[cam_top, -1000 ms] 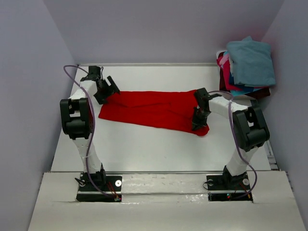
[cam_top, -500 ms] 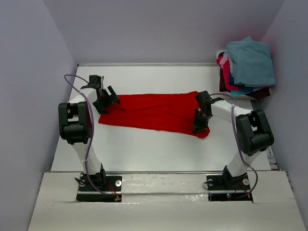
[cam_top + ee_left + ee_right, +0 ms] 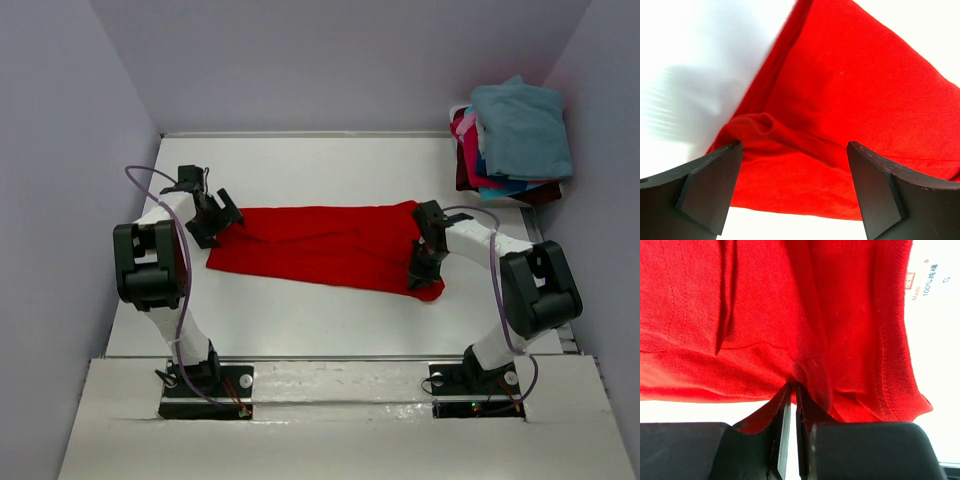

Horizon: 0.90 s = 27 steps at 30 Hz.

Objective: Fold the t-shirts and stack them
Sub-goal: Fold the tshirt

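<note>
Obs.: my right gripper (image 3: 792, 390) is pressed nearly together on a thin pleat of the bright red cotton t-shirt (image 3: 320, 245), pinched at its near right edge. My left gripper (image 3: 795, 190) is spread wide and hangs over the shirt's left end, where a small ridge of cloth is bunched up. It holds nothing.

Change over the last second: both of my wrists have come toward the arm bases, and the shirt has come with my right hand. Its right corner now lies nearer and a little further right. The left end has also slid nearer, and the cloth lies longer and flatter across the middle of the white table (image 3: 330, 320).

Reading: this looks like a drag to spread the shirt out, with it already folded in half lengthwise. The left ridge probably needs smoothing first.

The heap of other shirts (image 3: 515, 140), teal on top, sits at the far right corner, well apart and unchanged.
</note>
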{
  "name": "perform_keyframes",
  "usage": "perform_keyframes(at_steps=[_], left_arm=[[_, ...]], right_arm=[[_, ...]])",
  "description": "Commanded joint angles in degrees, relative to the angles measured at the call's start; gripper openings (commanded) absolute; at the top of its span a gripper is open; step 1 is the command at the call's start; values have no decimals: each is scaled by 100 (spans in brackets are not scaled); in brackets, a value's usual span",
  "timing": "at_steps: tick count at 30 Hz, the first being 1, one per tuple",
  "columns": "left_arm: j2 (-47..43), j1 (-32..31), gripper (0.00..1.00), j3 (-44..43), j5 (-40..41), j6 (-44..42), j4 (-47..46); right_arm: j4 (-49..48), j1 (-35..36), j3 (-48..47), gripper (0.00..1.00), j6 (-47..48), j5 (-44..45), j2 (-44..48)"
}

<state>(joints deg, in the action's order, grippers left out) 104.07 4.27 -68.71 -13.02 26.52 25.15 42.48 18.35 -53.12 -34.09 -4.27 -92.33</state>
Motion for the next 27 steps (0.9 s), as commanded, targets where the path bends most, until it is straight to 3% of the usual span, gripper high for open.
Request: perform_keyframes(at_steps=[1,4,12,20,27], left_arm=[[-388,47,99,94,36,-147,131],[-405,47,99,121,10,-147,96],[-449,47,99,103,27,-165,105],[-414,47,99,121,1,-174,87],[-344,47,99,112,-8,-183,61]], right_arm=[[191,11,-285,23,-10,68,198],[199,11,-741,28,-19,58,172],[243,11,-1569,30,-142,-56,-232],[120,11,-1578,30,-239,-302,-575],[164,11,-1604,42,-230,-241,-593]])
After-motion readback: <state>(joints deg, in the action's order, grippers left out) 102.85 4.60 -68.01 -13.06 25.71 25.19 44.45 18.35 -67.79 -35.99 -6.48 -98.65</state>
